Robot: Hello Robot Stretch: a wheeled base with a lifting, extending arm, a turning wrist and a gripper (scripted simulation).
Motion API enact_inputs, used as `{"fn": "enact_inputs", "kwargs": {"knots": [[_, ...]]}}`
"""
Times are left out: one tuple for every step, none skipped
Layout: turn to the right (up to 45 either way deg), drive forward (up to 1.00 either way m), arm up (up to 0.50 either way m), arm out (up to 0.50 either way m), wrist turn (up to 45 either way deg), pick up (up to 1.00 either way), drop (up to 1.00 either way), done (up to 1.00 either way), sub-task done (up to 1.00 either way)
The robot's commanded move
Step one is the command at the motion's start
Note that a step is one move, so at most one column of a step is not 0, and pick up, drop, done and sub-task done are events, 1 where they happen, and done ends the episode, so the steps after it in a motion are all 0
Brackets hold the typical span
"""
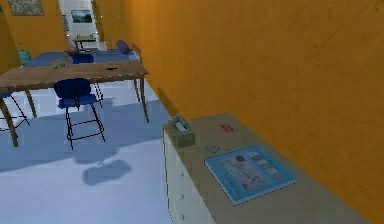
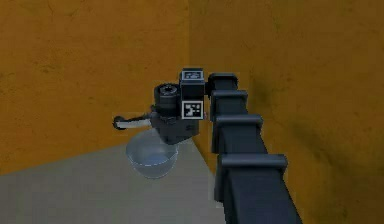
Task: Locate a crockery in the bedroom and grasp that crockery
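Where the forward view runs along the orange wall (image 1: 270,60), a pale cabinet (image 1: 186,190) is seen at lower right, set flush against that wall so that its top can serve as a shelf. A small box (image 1: 181,130), a red item (image 1: 225,127) and a flat blue board (image 1: 250,172) are laid on it. Farther off at left, a table (image 1: 60,76) is seen with a blue chair (image 1: 72,90) drawn up to it. The small things on the table are too blurred to be named, and the cabinet is cut off by the bottom edge.

In the arm side view, the arm (image 2: 245,160) is extended toward a corner of the walls, and the gripper (image 2: 128,122) is seen right at a clear bowl (image 2: 150,162) (the likely crockery), which appears to rest on a grey surface (image 2: 60,195). Such a reach is judged to suit a grasp at the rim. Part of the rim is hidden behind the gripper's body, so contact cannot be told. How the fingers are set, and whether anything is held, cannot be told either.
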Motion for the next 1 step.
{"fn": "enact_inputs", "kwargs": {"knots": [[0.0, 0.00, -0.22, 0.00, 0.0, 0.00, 0.00, 0.00, 0.00]]}}
